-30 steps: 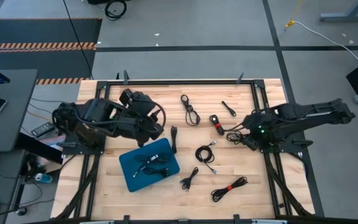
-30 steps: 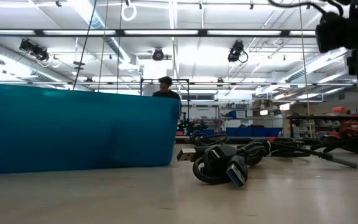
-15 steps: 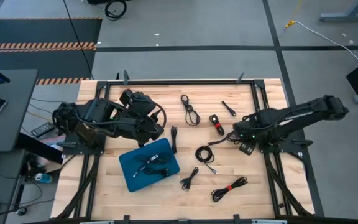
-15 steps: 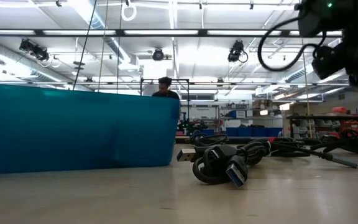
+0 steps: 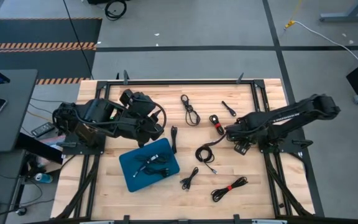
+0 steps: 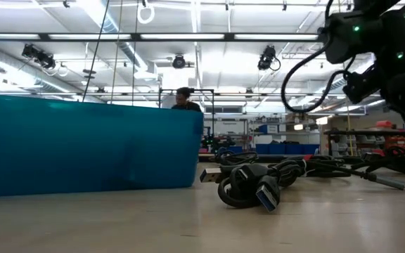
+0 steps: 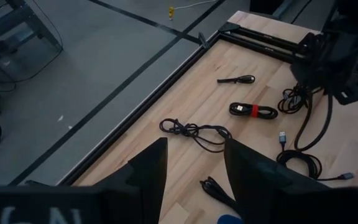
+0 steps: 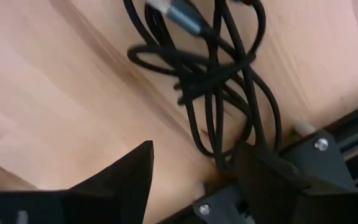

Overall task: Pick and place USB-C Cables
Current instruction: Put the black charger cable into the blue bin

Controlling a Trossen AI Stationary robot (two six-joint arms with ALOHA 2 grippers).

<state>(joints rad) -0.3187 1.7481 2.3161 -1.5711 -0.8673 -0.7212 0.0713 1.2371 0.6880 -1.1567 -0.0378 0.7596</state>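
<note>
Several short black USB-C cables lie loose on the wooden table: a long loop, a small one, a red-tied bundle, a coil, and others. Two more lie in the blue tray. My right gripper is open and hovers above a tangled cable that lies on the wood by the table's right rail. That cable's loops run between the fingers and past one of them. My left gripper is open and waits above the tray's far side.
The black frame rail runs close to the right of the tangled cable. A straight cable lies just right of the tray. In the low view, the tray wall fills the left and a cable bundle lies in front. A person stands far behind.
My right arm has moved down, turning its gripper and bringing it lower over the tangled cable. In the low view it has moved further into the picture. The left arm and the cables have kept still.
</note>
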